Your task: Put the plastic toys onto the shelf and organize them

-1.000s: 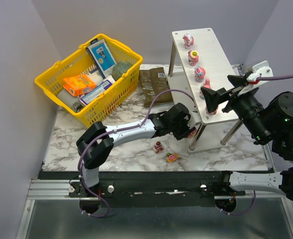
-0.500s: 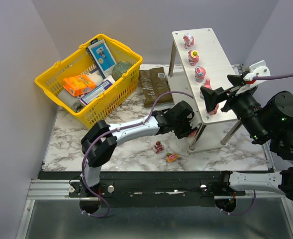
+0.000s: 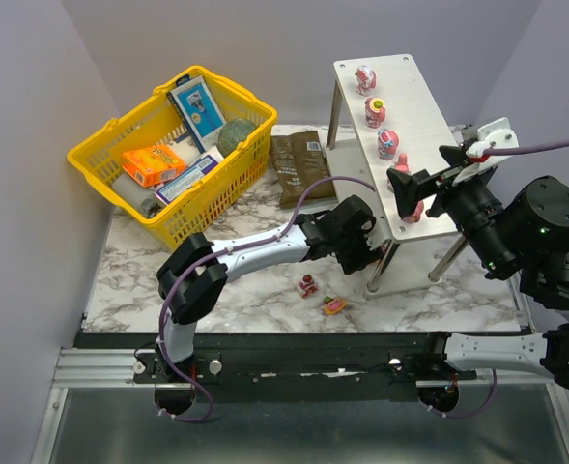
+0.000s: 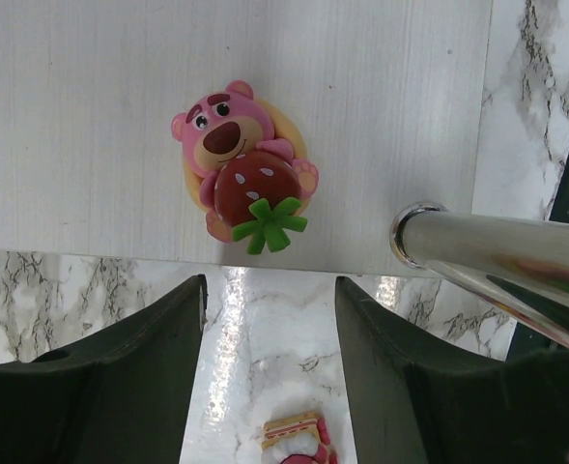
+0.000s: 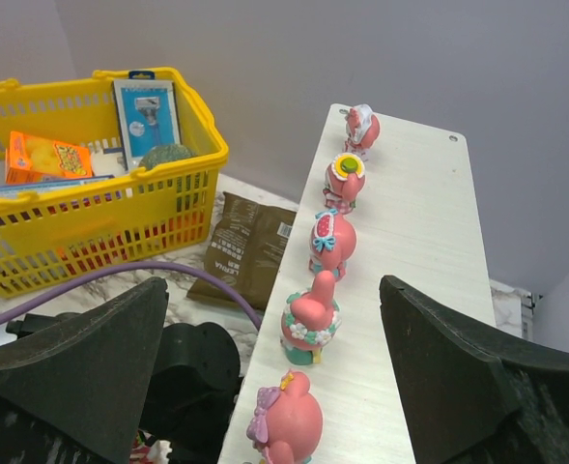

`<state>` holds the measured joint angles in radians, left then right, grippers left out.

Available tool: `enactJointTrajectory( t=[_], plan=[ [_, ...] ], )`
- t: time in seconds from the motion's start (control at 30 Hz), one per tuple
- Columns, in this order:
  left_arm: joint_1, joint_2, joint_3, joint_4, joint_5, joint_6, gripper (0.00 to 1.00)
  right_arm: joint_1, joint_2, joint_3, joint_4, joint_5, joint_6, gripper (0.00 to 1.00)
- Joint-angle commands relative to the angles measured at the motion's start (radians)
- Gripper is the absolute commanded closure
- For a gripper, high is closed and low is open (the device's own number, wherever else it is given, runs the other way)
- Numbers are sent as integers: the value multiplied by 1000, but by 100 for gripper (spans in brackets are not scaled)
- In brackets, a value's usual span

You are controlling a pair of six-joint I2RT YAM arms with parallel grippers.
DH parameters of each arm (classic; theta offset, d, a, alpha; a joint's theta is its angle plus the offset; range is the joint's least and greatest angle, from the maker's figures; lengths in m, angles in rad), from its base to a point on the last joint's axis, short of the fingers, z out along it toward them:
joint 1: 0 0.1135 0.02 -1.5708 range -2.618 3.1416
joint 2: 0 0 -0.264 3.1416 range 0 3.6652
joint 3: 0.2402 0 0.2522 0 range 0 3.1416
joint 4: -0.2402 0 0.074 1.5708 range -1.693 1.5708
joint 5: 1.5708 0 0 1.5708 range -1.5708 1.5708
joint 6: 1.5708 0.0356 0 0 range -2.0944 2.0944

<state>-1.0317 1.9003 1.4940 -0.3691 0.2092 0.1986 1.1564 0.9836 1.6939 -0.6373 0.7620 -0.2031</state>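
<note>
- Nearest the arm bases, a red-pink toy (image 3: 307, 285) and an orange toy (image 3: 333, 305) lie on the marble table (image 3: 168, 290), just beside each other, in front of the shelf's legs and not yet shelved.
- The left gripper (image 4: 270, 290) reaches in under the top board to the front edge of the lower tier (image 4: 91, 126). Its jaws stand wide apart and hold nothing.
- Just past the tips sits the pink bear (image 4: 243, 159), hugging a strawberry, on the lower tier near its front edge, with a metal leg (image 4: 477, 256) to its right.
- The bear's head-to-leaf axis runs almost along the line of the gap, leaning a little left. Whether it stands or lies flat cannot be told.
- The loose toys lie back toward the bases from these jaws, and the left arm is likely the nearer one for them.
- The right gripper (image 5: 274, 285) hovers over the near end of the top tier (image 5: 410, 222), jaws wide open and empty.
- A row of five toys (image 5: 330, 242) runs away from it along the board's left edge.
- Farthest left stands the yellow basket (image 3: 100, 155) of groceries — with a brown packet (image 3: 298, 164) beside it.
</note>
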Motion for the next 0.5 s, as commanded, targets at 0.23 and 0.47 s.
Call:
enactJointTrajectory(
  t=[0.23, 0.47],
  plan=[
    [-14, -36, -38, 4, -1, 15, 32, -3, -6, -28, 16, 30, -1, 3],
    [-14, -118, -201, 129, -5, -76, 26, -3, -10, -33, 16, 34, 7, 2]
  ],
)
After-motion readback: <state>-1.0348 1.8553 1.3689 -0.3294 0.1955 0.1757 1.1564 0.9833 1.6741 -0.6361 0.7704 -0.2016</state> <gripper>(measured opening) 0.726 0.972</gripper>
